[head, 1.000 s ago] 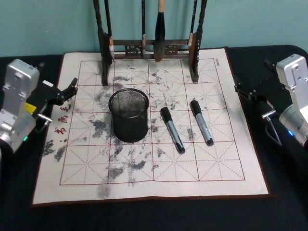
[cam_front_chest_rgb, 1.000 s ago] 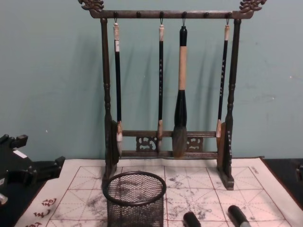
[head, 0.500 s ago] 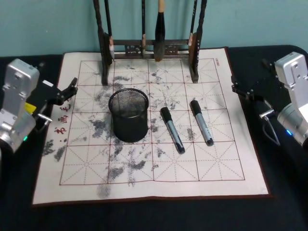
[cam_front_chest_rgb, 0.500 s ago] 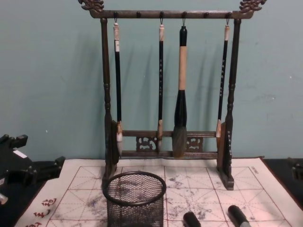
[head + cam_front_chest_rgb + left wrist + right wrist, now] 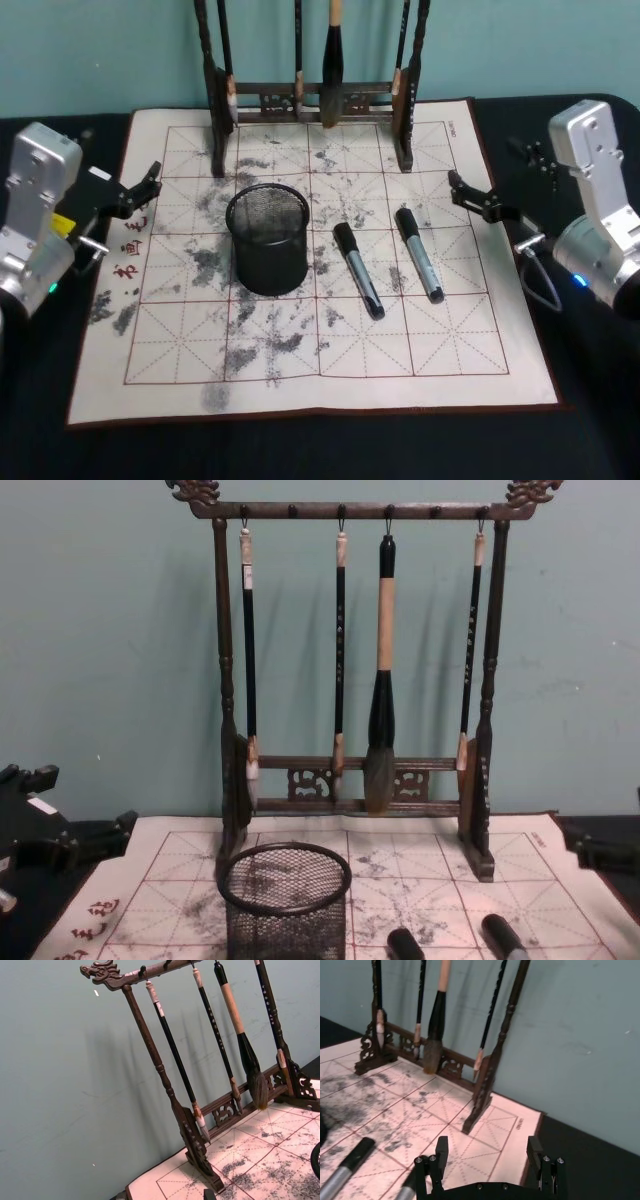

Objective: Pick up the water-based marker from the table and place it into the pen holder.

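R gripper (image 5: 472, 197), fingers (image 5: 441, 1149) spread wide and holding nothing, sits over the right edge of the mat (image 5: 300, 370), near the cap end of the outer marker (image 5: 418, 253) but not touching it. Its silver arm comes in from the right. L gripper (image 5: 150, 185), fingers apart and empty, sits at the mat's left edge. Both markers lie flat on the mat w/ black caps pointing away from the robot. The inner marker (image 5: 358, 270) is between the outer one and the holder (image 5: 265, 268), which stands upright near mat centre. Brush rack (image 5: 310, 100) stands at the far edge of the mat, on a black table (image 5: 300, 450).
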